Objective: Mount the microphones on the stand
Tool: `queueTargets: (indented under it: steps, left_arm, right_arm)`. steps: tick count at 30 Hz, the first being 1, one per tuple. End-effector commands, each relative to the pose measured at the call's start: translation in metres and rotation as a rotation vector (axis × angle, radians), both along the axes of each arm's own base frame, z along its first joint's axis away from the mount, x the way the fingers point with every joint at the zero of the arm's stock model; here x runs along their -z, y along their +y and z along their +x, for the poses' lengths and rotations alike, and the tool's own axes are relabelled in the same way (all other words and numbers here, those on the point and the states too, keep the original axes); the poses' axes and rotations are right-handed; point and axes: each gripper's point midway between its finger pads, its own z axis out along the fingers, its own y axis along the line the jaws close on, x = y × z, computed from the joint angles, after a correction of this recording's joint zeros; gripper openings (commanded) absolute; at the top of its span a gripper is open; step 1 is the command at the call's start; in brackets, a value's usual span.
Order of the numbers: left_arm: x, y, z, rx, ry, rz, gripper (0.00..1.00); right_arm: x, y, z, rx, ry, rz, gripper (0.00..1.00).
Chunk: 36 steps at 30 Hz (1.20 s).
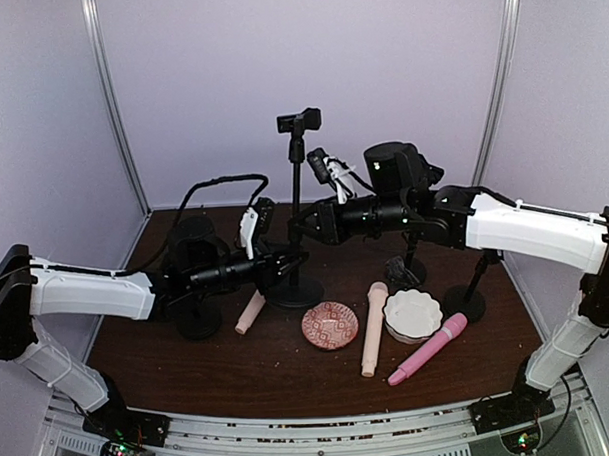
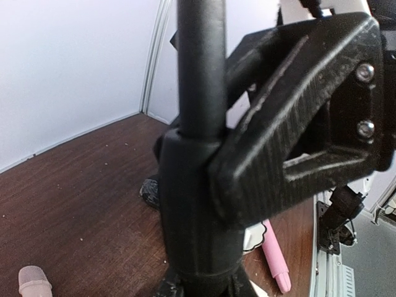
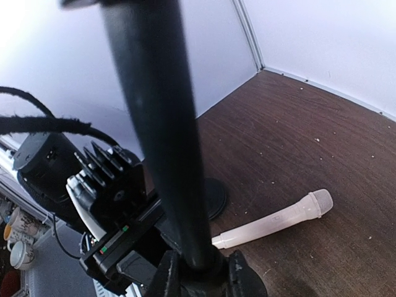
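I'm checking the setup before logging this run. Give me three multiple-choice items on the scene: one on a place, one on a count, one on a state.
1. Where does the pink microphone lie?
A. on the table, just right of the white dish
B. in a stand's clip
C. in the left gripper

2. How many microphones lie on the table?
A. one
B. two
C. three

3. The clip atop the centre stand is:
A. empty
B. holding a pink microphone
C. holding a peach microphone

Answers:
1 A: it lies flat on the wood beside that dish.
2 C: two peach microphones and the pink one lie there.
3 A: nothing sits in the clip.
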Motion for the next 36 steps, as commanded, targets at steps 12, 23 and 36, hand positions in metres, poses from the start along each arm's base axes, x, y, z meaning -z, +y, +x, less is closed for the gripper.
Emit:
queueTargets:
  steps: [12, 23, 36]
  left_arm:
    - [-0.058, -0.011, -0.057, 0.401, -0.181, -0.129, 0.0]
    - [-0.062, -0.01, -0.046, 0.342, -0.202, -0.149, 0.0]
    - [-0.035, 0.0, 0.008, 0.039, -0.099, -0.06, 0.0]
  right_arm:
    - [0.003, -0.01, -0.051, -0.547, -0.2, -0.019, 0.06]
    - [0.037, -0.046, 0.015, -0.238, -0.13, -0.187, 0.51]
    - [-0.004, -0.029, -0.013, -0.146, -0.122, -0.029, 0.62]
